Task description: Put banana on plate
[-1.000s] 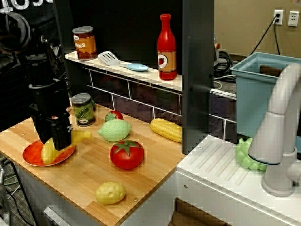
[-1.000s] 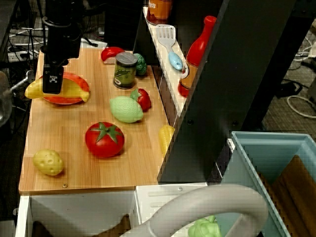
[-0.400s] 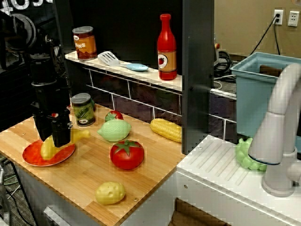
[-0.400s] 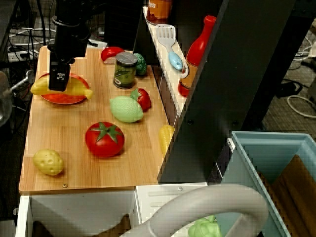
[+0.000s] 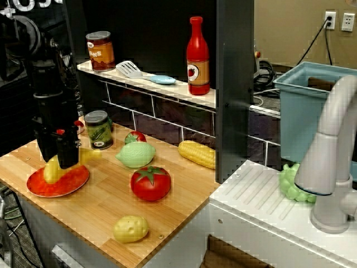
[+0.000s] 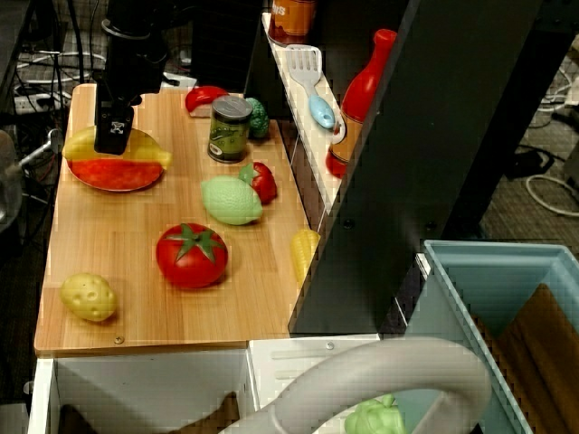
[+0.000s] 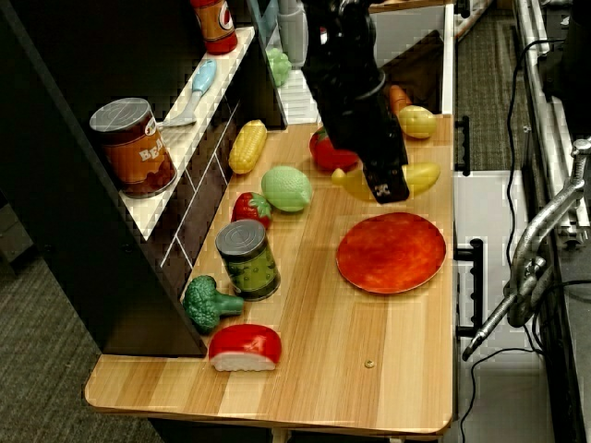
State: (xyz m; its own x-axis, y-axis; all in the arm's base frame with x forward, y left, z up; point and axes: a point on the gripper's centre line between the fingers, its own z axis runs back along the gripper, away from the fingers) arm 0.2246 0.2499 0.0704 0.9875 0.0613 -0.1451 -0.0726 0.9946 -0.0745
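Observation:
The yellow banana [image 5: 50, 171] hangs crosswise in my black gripper [image 5: 60, 161], which is shut on its middle. Its two ends stick out on either side of the fingers in the view from above, banana [image 6: 150, 154], gripper [image 6: 112, 141]. The red-orange plate [image 5: 62, 185] lies on the wooden counter's left end, just below the banana. From the counter's far end the plate [image 7: 391, 252] shows bare, with the banana [image 7: 422, 176] held clear above its far edge by the gripper [image 7: 387, 190].
Near the plate stand a green can [image 5: 99, 129], a pale green lemon [image 5: 135, 154], a strawberry [image 5: 134, 137], a red tomato [image 5: 150, 183], a corn cob [image 5: 196, 153] and a potato [image 5: 130, 228]. Broccoli [image 7: 207, 303] and a red slice [image 7: 245, 346] lie behind the can. A shelf [image 5: 167, 89] runs along the back wall.
The gripper has moved slightly sideways, taking the banana with it: a second ago the banana hung above the plate, and now it still hangs above it.

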